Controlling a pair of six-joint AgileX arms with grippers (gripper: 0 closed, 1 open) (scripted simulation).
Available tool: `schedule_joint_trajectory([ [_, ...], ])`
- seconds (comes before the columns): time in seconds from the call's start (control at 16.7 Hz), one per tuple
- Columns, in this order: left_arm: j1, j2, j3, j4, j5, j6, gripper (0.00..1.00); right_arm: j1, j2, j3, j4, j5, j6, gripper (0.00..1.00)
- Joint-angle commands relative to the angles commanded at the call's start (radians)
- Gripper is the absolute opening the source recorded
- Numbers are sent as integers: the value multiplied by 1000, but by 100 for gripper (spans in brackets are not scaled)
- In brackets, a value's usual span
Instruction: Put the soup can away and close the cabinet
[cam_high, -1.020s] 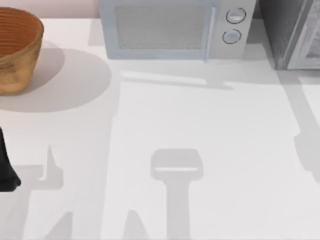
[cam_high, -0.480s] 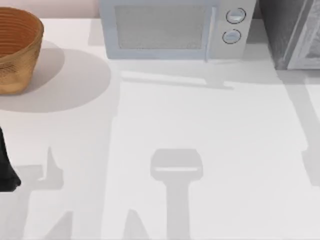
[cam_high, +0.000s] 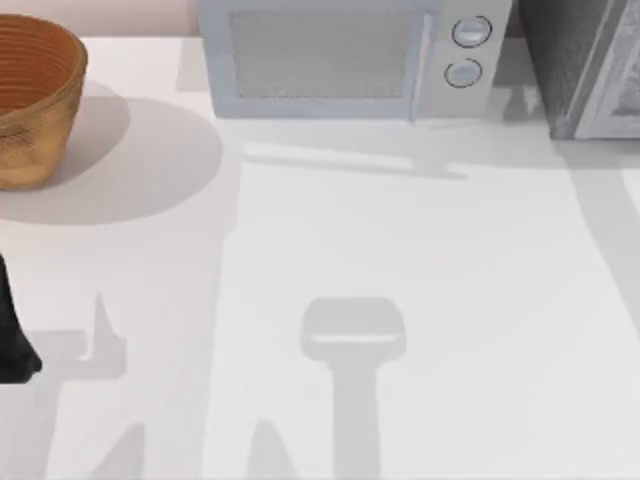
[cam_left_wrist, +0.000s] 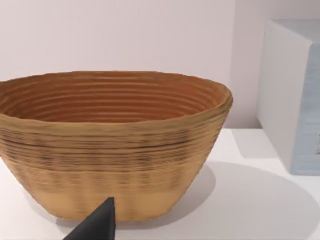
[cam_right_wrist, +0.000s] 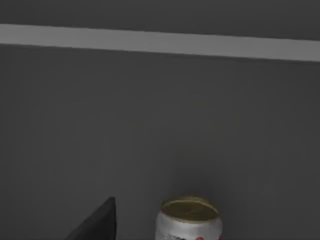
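The soup can (cam_right_wrist: 190, 220), white-labelled with a dull gold top, stands upright against dark grey walls in the right wrist view. A dark part of my right gripper (cam_right_wrist: 95, 225) shows beside it, apart from it. The cabinet (cam_high: 560, 60), dark grey and speckled, stands at the table's far right corner. Its lighter framed door (cam_high: 615, 85) is angled outward. My left gripper (cam_left_wrist: 95, 225) is parked at the table's left edge, where the arm (cam_high: 15, 335) shows in the top view, in front of the basket.
A woven basket (cam_high: 30, 100) sits at the far left, and also shows in the left wrist view (cam_left_wrist: 110, 145). A light grey microwave (cam_high: 350, 55) with two round knobs stands at the back centre. The white table (cam_high: 400, 230) stretches in front of them.
The right arm's shadow at the table's right edge has slid off to the right. A small shadow has appeared between the microwave and the cabinet. The left arm has not moved.
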Motion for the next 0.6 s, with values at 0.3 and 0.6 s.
schedule_joint_trajectory([
  [0.3, 0, 0, 0, 0, 0, 0, 100, -19, -374, -533, 119, -37, 0, 100],
  [0.6, 0, 0, 0, 0, 0, 0, 100, -48, -745, -1067, 225, -41, 12, 100],
])
